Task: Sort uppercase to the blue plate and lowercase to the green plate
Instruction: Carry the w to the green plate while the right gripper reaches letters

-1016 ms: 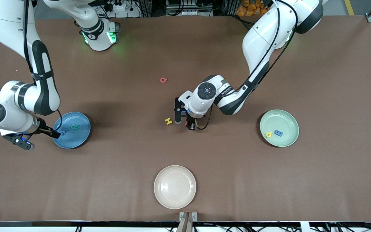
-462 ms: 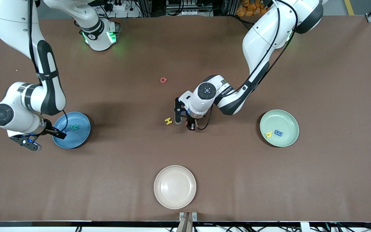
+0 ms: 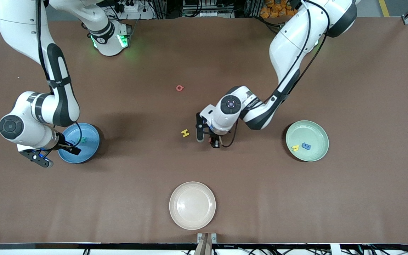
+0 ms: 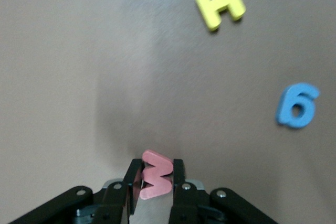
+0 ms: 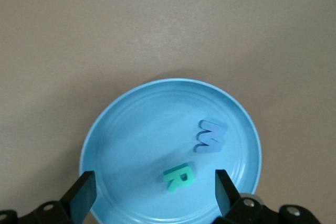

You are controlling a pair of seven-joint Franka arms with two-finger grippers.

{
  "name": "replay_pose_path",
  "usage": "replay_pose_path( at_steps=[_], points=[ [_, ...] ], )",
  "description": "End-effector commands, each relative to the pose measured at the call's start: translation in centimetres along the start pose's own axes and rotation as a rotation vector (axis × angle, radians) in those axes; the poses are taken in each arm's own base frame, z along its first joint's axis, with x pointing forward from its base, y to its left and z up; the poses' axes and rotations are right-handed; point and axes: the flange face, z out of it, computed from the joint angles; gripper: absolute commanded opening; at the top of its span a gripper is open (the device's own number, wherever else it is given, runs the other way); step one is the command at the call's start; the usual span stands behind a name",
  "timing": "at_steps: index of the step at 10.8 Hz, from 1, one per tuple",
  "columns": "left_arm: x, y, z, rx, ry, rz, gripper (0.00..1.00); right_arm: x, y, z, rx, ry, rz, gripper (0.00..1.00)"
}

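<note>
Over mid-table, left end effector (image 4: 154, 184) grasping red w (image 4: 155, 180), right end effector (image 5: 152, 192) released over blue plate (image 5: 126, 129).

Left arm reaches from its base to mid-table, elbow bent, wrist turned down. Left gripper (image 3: 215, 141) hangs low over the table, fingers (image 4: 178, 182) clamped on the red w (image 4: 156, 174). Right arm folds down at its own end of the table; right gripper (image 3: 57, 152) is over the blue plate (image 5: 126, 129), jaws wide apart, holding nothing.
</note>
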Motion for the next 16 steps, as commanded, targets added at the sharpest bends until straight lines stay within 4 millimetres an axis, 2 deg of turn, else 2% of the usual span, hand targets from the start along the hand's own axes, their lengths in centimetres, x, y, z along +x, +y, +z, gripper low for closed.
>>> replay_pose_path(
  at_steps=[1,5,7,8,9,10,12,13,14,16],
  points=[
    [-1.0,-1.7,-2.9,0.0,-0.03,-0.001,0.12,0.4,-1.1,-1.2,0.038,0.002,0.08,1.0],
    [-5.4,-5.2,-7.6,-0.01,-0.094,-0.065,0.12,0.0,-4.0,-3.0,0.061,0.029,0.146,1.0],
    [-8.5,-6.7,-9.5,-0.016,-0.122,-0.094,0.12,-2.3,-8.1,-3.1,0.108,0.0,0.228,1.0],
    [-10.5,-7.7,-10.3,-0.031,-0.141,-0.092,0.12,-3.9,-11.2,-3.2,0.139,-0.022,0.269,1.0],
    [-13.4,-9.3,-11.3,-0.042,-0.158,-0.094,0.12,-5.2,-13.9,-3.2,0.152,-0.034,0.31,1.0],
    [-15.1,-10.0,-12.1,-0.062,-0.168,-0.092,0.12,-6.7,-17.2,-3.1,0.15,-0.035,0.351,1.0],
    [-19.6,-11.5,-13.5,-0.099,-0.187,-0.116,0.12,-10.0,-24.5,-1.6,0.175,-0.084,0.452,1.0],
    [-21.7,-12.0,-13.7,-0.119,-0.198,-0.127,0.12,-11.2,-27.1,-1.6,0.197,-0.099,0.498,1.0],
    [-23.7,-12.4,-14.0,-0.133,-0.195,-0.138,0.12,-12.4,-29.0,-1.6,0.208,-0.115,0.539,1.0],
    [-27.8,-12.4,-13.1,-0.176,-0.195,-0.165,0.12,-15.2,-31.5,-1.6,0.215,-0.159,0.609,1.0]
  ],
)
